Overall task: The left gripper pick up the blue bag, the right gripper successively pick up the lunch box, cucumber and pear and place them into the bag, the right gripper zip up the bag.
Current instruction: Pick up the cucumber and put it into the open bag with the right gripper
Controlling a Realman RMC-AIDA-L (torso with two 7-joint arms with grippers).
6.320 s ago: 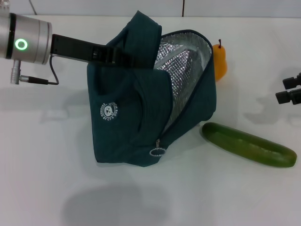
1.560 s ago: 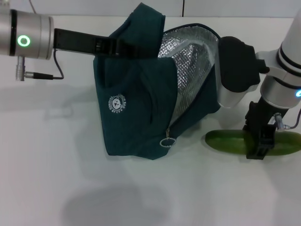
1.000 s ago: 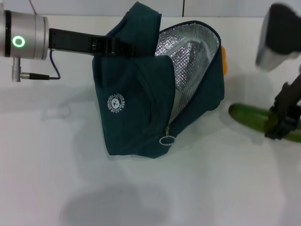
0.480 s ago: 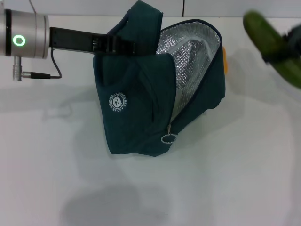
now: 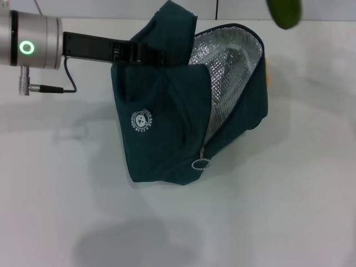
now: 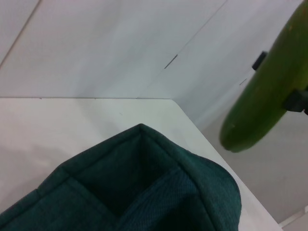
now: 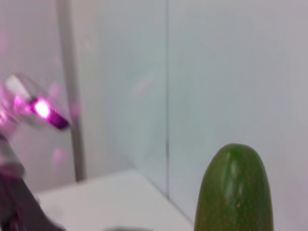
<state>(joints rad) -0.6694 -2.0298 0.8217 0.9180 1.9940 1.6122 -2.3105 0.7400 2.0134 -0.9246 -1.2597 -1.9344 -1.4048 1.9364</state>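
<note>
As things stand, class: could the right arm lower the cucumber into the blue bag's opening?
Probably yes. The cucumber hangs above the table, up and to the right of the blue bag, whose foil-lined mouth gapes open with nothing across it, held up by the left end effector.

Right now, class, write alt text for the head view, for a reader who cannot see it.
A blue bag hangs open above a white table, held in the left tool, with its silver foil lining facing right. The tip of a green cucumber shows at the top edge, up and to the right of the opening, and a sliver of orange pear peeks from behind the bag.
</note>
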